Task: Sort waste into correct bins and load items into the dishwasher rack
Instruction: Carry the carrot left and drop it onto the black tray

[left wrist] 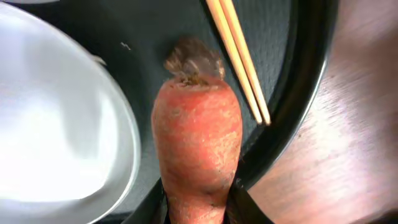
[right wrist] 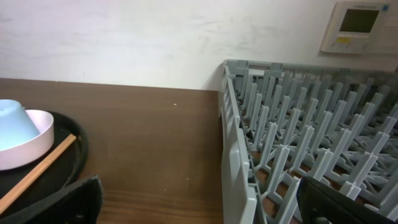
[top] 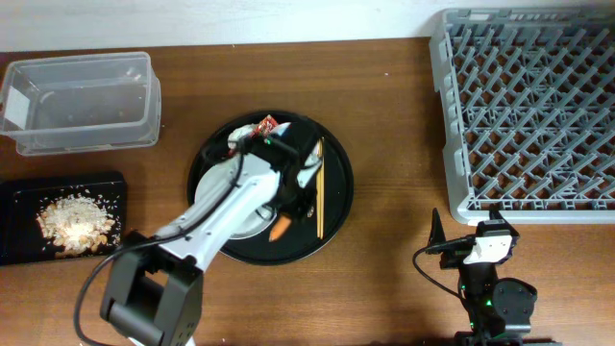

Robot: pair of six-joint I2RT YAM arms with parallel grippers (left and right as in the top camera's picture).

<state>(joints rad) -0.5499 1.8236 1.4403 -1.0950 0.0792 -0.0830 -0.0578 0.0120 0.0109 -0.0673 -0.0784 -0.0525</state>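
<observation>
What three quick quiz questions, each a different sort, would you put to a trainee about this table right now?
1. True or false: the dishwasher rack holds a plate.
2. What sits between the left jaws? A) carrot B) chopsticks C) wrapper
3. Where do the rice crumbs lie?
Key: 1 false; 2 A; 3 in the black rectangular tray.

Tight at carrot [left wrist: 198, 143]: plate [left wrist: 56, 124] at 9 o'clock, chopsticks [left wrist: 239, 62] at 1, tray rim [left wrist: 305, 87] at 3. Bare tabletop [top: 394, 125] between tray rim and rack [top: 528, 115], probably passable.
</observation>
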